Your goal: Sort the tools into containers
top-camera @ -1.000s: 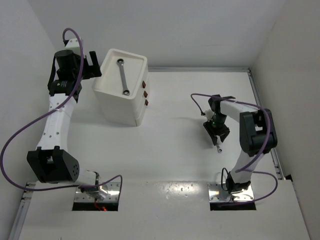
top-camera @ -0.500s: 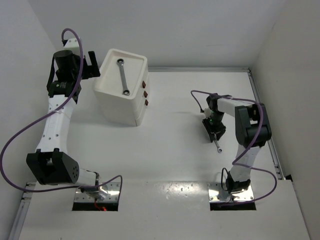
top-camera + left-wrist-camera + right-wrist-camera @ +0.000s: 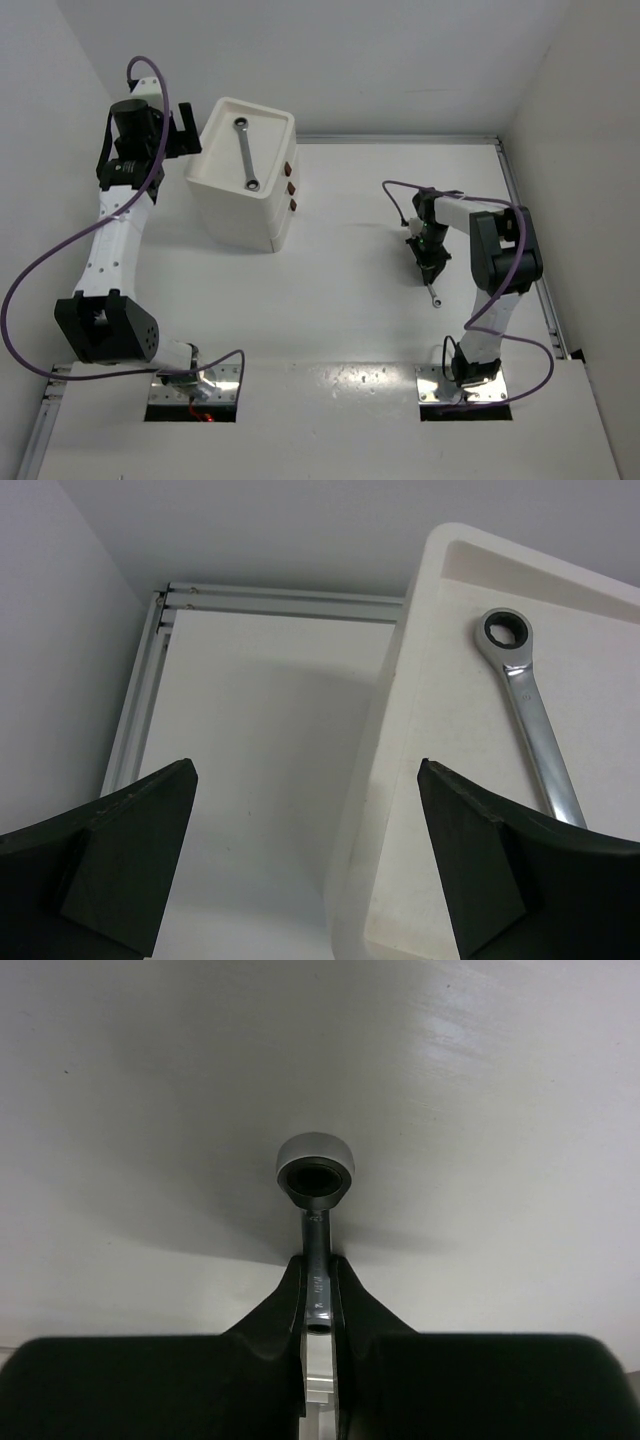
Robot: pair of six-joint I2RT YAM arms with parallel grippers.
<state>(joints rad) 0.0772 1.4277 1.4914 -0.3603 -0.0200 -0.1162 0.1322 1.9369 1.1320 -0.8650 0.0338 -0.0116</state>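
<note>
Right gripper (image 3: 317, 1268): pinching ring wrench (image 3: 314, 1172) shank, mid-right; open table (image 3: 340, 290) around. Left gripper (image 3: 305, 775): spread wide, beside cabinet (image 3: 395, 810) left rim, upper left.

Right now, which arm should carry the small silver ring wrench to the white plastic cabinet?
Right. The right end effector is shut on the shank of the small silver ring wrench; the left end effector hangs open and empty beside the white plastic cabinet, far from that wrench.

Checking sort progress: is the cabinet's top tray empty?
No, a silver wrench lies flat in the top tray.
</note>
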